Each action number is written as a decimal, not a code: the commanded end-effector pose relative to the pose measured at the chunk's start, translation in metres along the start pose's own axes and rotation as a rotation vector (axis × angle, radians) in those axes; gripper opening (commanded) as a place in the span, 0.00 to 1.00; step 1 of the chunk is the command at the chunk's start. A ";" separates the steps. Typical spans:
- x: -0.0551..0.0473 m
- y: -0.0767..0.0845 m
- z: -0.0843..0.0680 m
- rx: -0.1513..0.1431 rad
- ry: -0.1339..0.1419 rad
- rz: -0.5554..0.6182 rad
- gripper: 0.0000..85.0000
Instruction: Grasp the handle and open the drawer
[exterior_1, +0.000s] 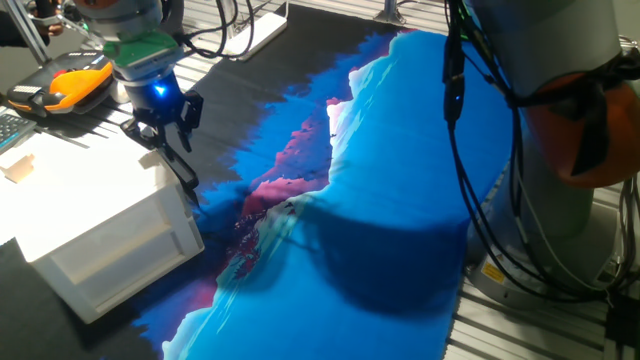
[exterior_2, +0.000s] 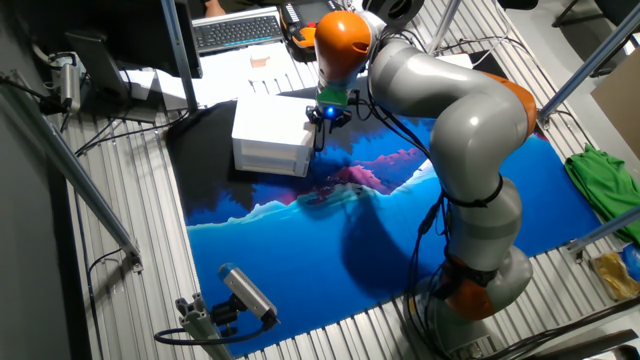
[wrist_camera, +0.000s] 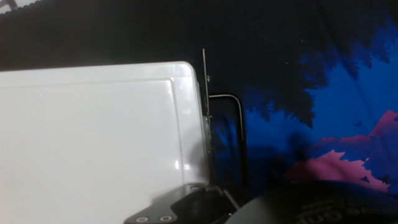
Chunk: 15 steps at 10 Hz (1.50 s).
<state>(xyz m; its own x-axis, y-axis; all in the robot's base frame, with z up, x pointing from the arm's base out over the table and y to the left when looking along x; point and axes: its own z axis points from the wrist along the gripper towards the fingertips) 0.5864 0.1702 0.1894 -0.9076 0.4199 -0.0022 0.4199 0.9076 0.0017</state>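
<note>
Approach step: black two-finger hand (exterior_1: 172, 135) hangs w/ fingers spread, gripping nothing, above the thin black curved bar handle (wrist_camera: 239, 134) on the end face of the white box-like drawer (exterior_1: 150, 240), apparently shut. Next, prob: lower, straddle bar, close, pull outward.

This place is a robotics lab. The gripper (exterior_2: 322, 121) belongs to a large grey and orange arm (exterior_2: 470, 130) that stands on a table of ribbed aluminium profiles (exterior_2: 120, 290). Behind the gripper lie a keyboard (exterior_2: 238, 30) and an orange hand controller (exterior_1: 75, 82). Black cables (exterior_1: 480, 150) hang along the arm, and a camera on a small mount (exterior_2: 245, 292) stands well apart, near the table edge.
</note>
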 end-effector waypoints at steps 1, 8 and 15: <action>-0.001 0.000 0.001 -0.001 0.000 0.000 0.40; -0.003 -0.001 0.006 -0.001 -0.006 -0.003 0.40; -0.008 -0.003 0.012 -0.004 -0.010 -0.001 0.40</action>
<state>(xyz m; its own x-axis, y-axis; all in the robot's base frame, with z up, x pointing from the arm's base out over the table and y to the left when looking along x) 0.5924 0.1641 0.1779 -0.9080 0.4188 -0.0125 0.4187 0.9081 0.0055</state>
